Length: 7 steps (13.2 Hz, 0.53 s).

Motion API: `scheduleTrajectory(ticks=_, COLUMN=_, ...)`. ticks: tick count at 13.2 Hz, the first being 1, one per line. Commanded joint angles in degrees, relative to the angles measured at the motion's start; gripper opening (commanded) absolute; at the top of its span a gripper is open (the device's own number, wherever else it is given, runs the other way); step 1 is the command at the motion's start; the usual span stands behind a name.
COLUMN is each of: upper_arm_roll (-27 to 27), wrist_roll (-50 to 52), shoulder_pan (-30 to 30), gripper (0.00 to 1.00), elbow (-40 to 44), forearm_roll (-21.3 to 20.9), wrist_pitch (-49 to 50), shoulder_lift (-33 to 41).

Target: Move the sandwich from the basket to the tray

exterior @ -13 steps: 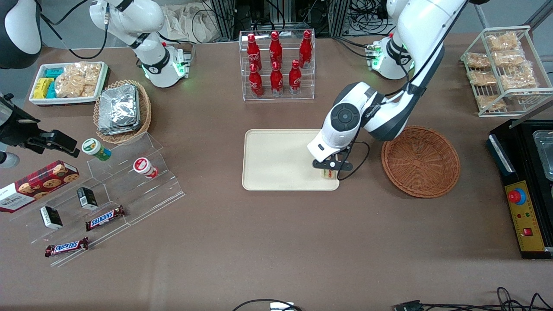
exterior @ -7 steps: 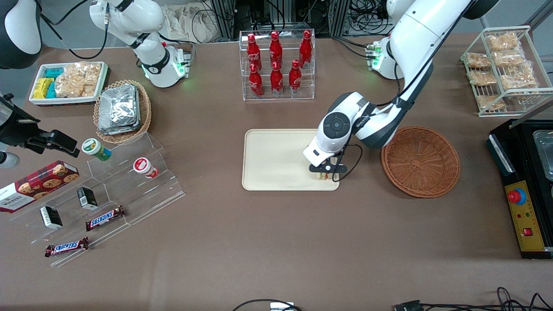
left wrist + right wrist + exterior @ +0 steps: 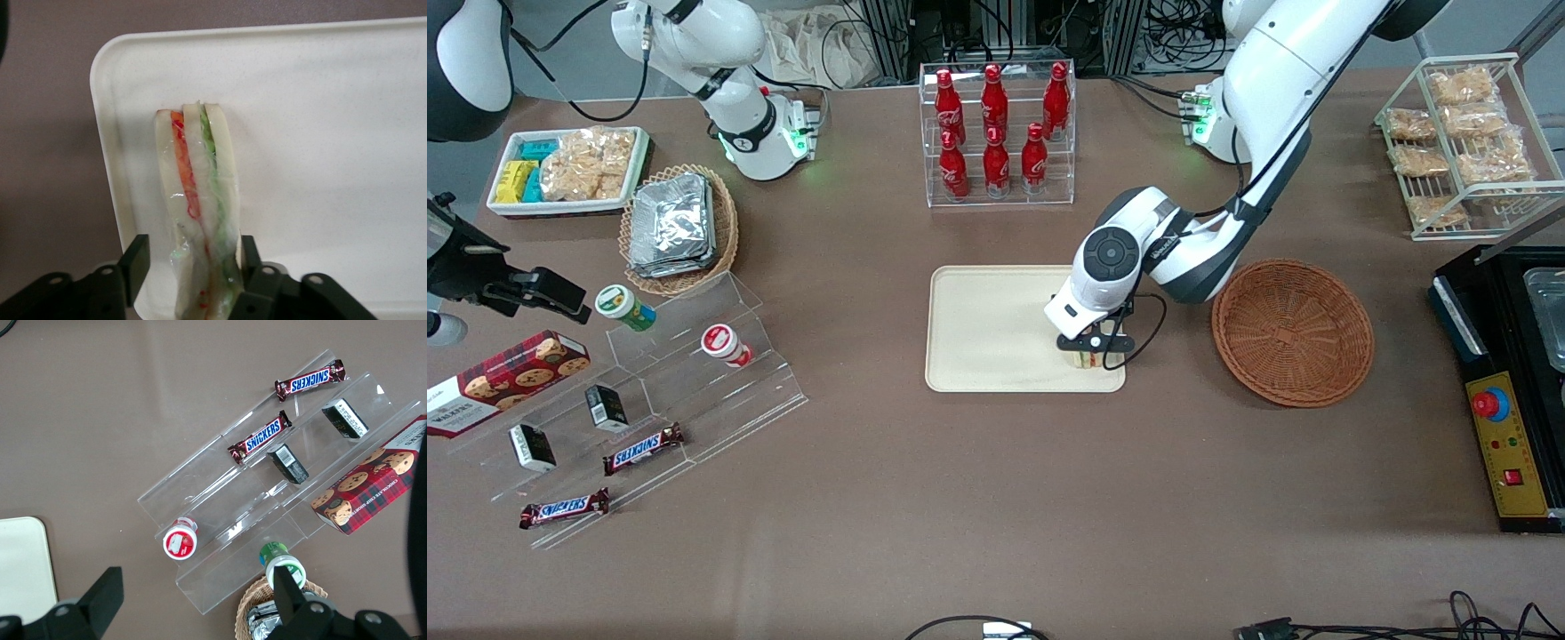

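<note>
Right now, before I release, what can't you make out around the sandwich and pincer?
- Front view: the sandwich is mostly covered by the arm's wrist; contact with the tray can't be judged.
- Left wrist view: the sandwich's near end is cut off by the picture's edge.
- The pincer fingers straddle it; squeeze unclear.

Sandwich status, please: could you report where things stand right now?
Gripper part open around sandwich, over tray corner nearest basket. Basket empty. Nothing in the way.
</note>
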State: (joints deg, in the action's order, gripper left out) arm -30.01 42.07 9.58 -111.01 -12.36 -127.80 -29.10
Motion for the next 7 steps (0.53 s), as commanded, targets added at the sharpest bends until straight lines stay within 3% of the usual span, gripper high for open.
scheduleTrajectory(ticks=1, upper_arm_roll=0.0, wrist_roll=1.3, shoulder_pan=0.0, gripper=1.0, elbow=0.2, forearm_roll=-1.1, wrist_pitch=1.2, shoulder_lift=1.2)
scheduleTrajectory(ticks=7, upper_arm_roll=-0.1, wrist_roll=0.1, shoulder_pan=-1.9, gripper=1.0, elbow=4.5, forearm_roll=0.8, wrist_pitch=11.4, shoulder_lift=11.2)
